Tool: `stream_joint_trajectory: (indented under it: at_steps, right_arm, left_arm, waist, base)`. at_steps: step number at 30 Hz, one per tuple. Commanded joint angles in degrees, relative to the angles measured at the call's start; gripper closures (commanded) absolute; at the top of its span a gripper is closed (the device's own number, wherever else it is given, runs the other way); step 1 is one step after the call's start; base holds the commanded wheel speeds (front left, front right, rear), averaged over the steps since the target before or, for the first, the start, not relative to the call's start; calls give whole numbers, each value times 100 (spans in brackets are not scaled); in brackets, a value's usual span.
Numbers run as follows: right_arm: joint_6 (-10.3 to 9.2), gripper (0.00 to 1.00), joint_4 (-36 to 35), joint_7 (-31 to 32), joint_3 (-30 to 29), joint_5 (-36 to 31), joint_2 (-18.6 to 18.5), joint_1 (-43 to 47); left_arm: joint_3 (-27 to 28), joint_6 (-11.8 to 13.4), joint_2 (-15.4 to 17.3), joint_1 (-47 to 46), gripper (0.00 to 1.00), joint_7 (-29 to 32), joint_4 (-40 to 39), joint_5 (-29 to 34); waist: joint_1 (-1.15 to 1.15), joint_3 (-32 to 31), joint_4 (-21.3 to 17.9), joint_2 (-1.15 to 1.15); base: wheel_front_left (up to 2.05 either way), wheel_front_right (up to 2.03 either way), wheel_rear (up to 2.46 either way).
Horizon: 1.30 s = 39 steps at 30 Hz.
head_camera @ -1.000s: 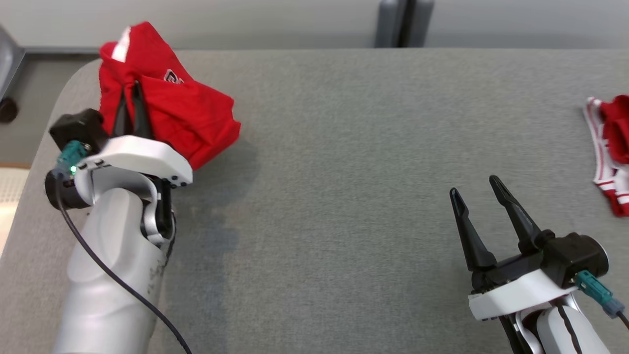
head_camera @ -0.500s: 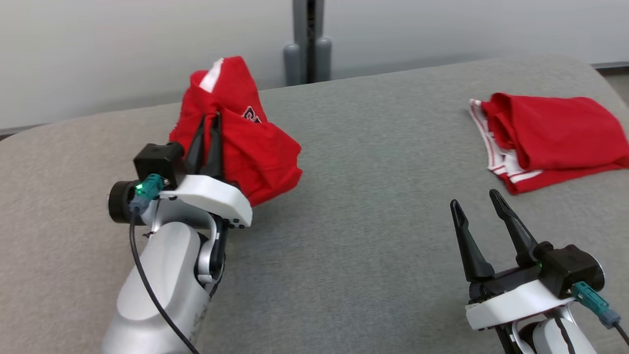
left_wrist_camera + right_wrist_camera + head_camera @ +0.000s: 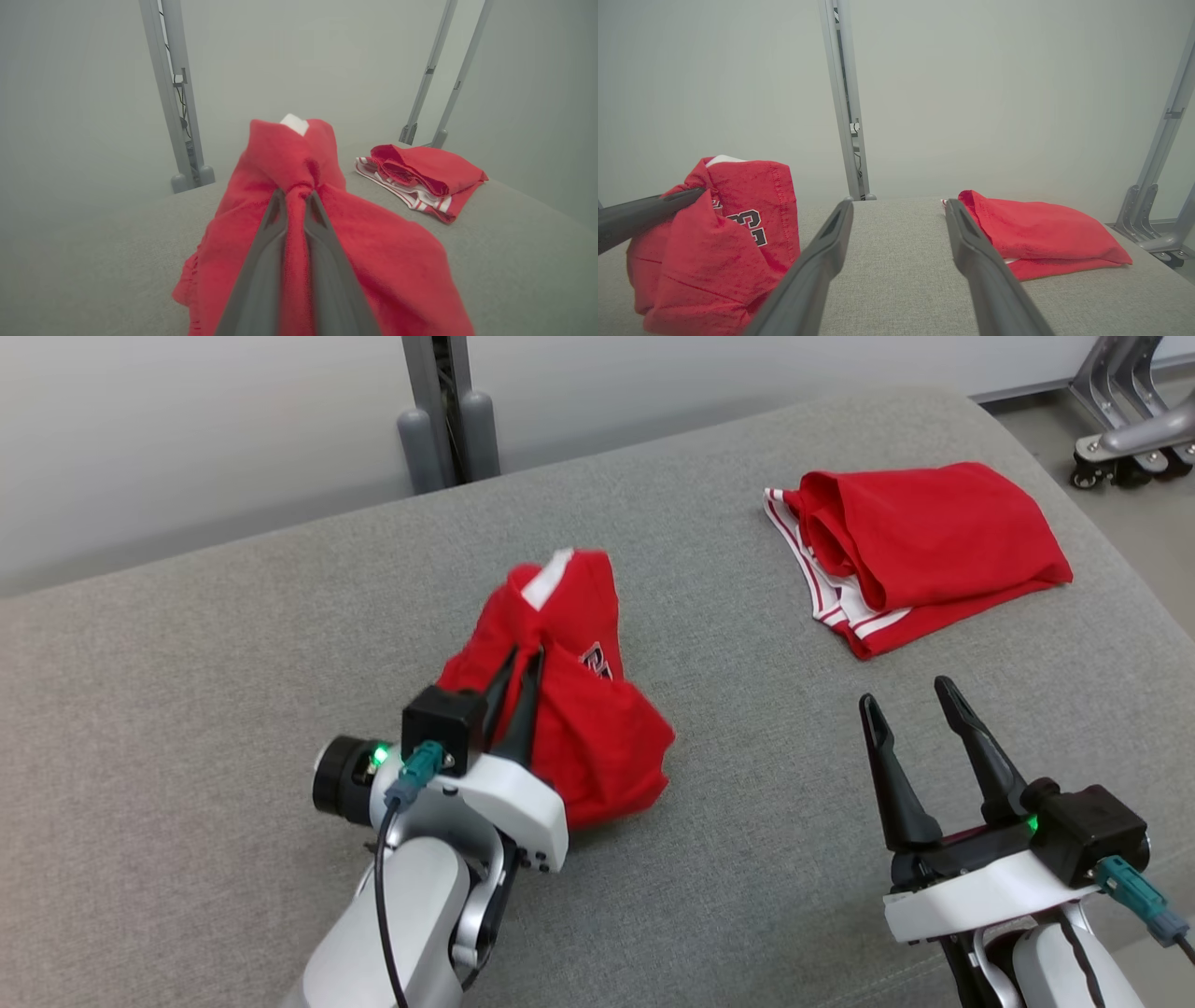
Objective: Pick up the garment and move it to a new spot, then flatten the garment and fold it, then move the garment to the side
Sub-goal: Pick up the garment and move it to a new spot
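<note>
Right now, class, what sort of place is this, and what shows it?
Probably a robot test lab: grey padded table, metal frame post against a bare wall, wheeled stand.

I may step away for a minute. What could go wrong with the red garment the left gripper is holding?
The left gripper pinches only a small bunch of the red garment, so it might slip free. The loose bulk hangs low over the grey surface and may drag. The folded garment lies to the right; a set-down near it could disturb it.
</note>
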Motion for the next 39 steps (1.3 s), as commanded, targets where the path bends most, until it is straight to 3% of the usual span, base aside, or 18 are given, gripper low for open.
stream_joint_trajectory:
  at_steps: [1,7,8,9,10,19,30,33,39]
  right_arm:
    - [-2,0,-34,-32,-36,38,-8,-62]
    - [-2,0,-47,-32,-138,33,11,-89]
    - [-2,0,-40,-32,-152,23,10,-76]
    - [-2,0,-33,-32,-159,15,5,-71]
    - [-2,0,-23,-32,-158,9,4,-74]
    - [-2,0,21,-32,-60,9,-7,47]
    - [-2,0,36,-32,145,124,-34,256]
    - [-2,0,-22,-32,80,157,-26,336]
    - [-2,0,-181,-32,-58,125,-37,717]
  left_arm:
    - [-33,3,35,88,100,3,35,-45]
    - [-466,-88,32,511,100,306,192,-493]
    - [-537,-117,31,569,86,355,192,-608]
    - [-589,-126,32,609,51,417,192,-695]
    - [-642,-123,30,644,0,443,181,-798]
    - [-686,58,39,644,0,168,-334,-1202]
    - [-39,610,556,1144,0,-403,-1392,-1154]
    - [237,669,589,1456,0,-588,-1643,-1284]
    - [581,853,691,2082,0,-731,-2002,-971]
  waist:
    - [0,93,-42,0]
    - [0,173,17,0]
    - [0,170,43,0]
    - [0,164,73,0]
    - [0,157,104,0]
    - [0,-108,524,0]
    - [0,-475,1092,0]
    - [0,-563,1285,0]
    - [0,-748,1588,0]
  base:
    - [0,0,0]
    - [0,0,0]
    - [0,0,0]
    - [0,0,0]
    - [0,0,0]
    - [0,0,0]
    - [0,0,0]
    - [0,0,0]
    - [0,0,0]
